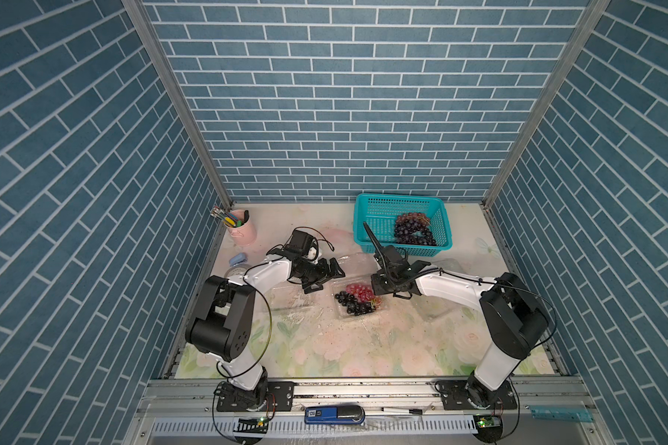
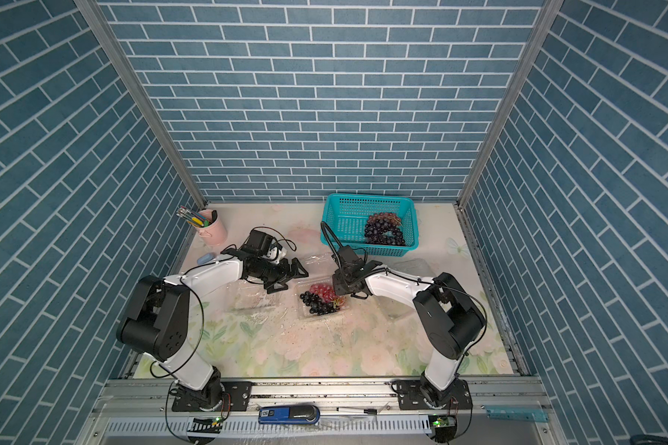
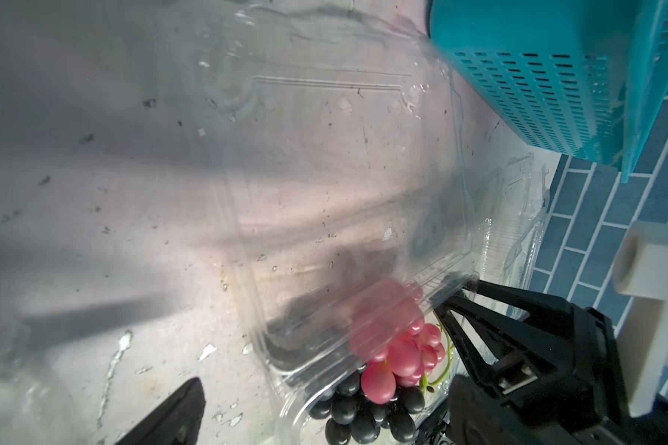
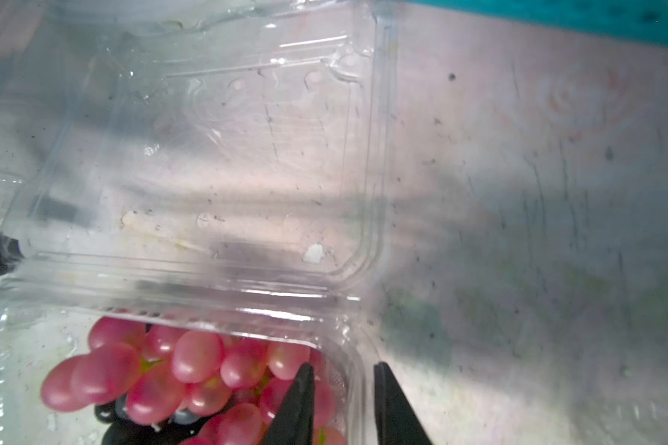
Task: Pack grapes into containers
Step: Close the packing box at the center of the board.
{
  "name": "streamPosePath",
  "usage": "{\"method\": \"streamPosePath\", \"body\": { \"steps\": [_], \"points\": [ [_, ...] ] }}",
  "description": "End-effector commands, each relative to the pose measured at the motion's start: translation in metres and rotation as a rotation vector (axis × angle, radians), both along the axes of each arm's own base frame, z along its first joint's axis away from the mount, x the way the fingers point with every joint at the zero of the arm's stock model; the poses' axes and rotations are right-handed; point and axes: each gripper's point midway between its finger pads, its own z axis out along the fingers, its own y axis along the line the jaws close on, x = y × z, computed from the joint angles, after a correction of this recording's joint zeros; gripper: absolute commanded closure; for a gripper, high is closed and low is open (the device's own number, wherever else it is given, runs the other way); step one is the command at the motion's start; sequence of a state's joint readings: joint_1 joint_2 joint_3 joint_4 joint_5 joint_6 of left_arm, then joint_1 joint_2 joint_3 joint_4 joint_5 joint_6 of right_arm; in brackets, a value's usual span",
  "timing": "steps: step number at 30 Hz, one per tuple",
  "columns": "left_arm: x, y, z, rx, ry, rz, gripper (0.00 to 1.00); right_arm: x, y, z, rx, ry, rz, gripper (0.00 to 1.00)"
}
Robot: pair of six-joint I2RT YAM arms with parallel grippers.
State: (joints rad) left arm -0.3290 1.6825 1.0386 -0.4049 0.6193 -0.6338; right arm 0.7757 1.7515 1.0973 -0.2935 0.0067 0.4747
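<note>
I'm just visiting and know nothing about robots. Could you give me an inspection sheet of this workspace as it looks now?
Surface: floral table mat, speckled with small debris.
Job's things: red and dark grapes in an open clear container; more grapes in the teal basket; an empty container beside the left arm.
Clutter: pink cup of pens; blue device on the front rail.
Grippers: left gripper open, empty; right gripper jaws narrow, astride the filled container's wall, grip unclear.
Cables: black cable rising from the right wrist, passing in front of the basket.
Surroundings: blue brick-pattern walls.
</note>
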Motion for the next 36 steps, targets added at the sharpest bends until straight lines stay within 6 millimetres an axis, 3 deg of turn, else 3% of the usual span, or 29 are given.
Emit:
{"method": "streamPosePath", "body": {
  "steps": [1, 8, 16, 24, 31, 36],
  "points": [
    [0.010, -0.004, -0.004, -0.007, 0.006, -0.007, 0.00, 0.002, 0.001, -0.003, -0.081, -0.007, 0.120, 0.71],
    [0.025, -0.003, -0.007, 0.019, 0.004, 0.011, 0.00, 0.013, 0.005, 0.007, -0.069, -0.026, 0.127, 0.69],
    [0.030, -0.020, -0.009, -0.112, -0.002, 0.039, 0.00, 0.004, -0.005, 0.026, -0.010, -0.029, 0.061, 0.53],
    [0.033, -0.026, -0.009, -0.174, -0.021, 0.059, 0.00, 0.013, 0.003, 0.014, 0.058, 0.013, 0.056, 0.47],
    [0.038, -0.029, 0.000, -0.210, -0.064, 0.071, 0.00, 0.021, 0.020, 0.003, 0.084, 0.044, 0.111, 0.48],
    [0.034, -0.026, 0.011, -0.217, -0.102, 0.078, 0.00, 0.024, 0.035, 0.005, 0.122, 0.040, 0.179, 0.49]
  ]
}}
